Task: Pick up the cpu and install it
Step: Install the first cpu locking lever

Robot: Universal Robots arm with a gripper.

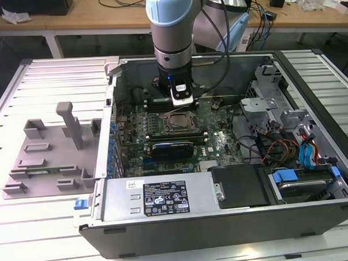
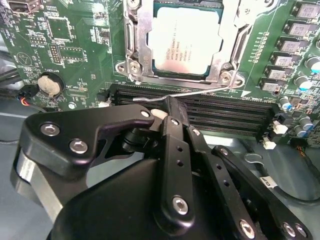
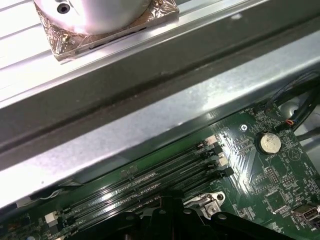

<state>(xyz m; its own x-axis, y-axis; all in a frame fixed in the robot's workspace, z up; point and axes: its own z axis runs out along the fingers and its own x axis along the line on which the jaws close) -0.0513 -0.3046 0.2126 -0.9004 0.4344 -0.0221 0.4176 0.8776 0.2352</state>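
In the second wrist view the cpu [image 2: 186, 42], a flat square chip with a pale silvery top, lies inside the metal socket frame [image 2: 136, 45] on the green motherboard [image 2: 75, 55]. A thin wire lever [image 2: 200, 91] runs along the frame's edge. My gripper [image 2: 170, 106] has its black fingers drawn together to a narrow tip that meets this lever beside the black memory slots [image 2: 225, 112]; nothing shows between them. In the exterior view the gripper [image 1: 181, 102] hangs inside the open computer case, just behind the socket [image 1: 178, 123].
A grey moulded tray [image 1: 47, 147] lies on the slatted table at the exterior view's left. Inside the case are a long black card [image 1: 173, 148], a power supply [image 1: 159, 197], drive bays with blue tabs [image 1: 291, 177] and loose cables [image 1: 267, 146]. The case wall [image 3: 150, 120] is close behind the gripper.
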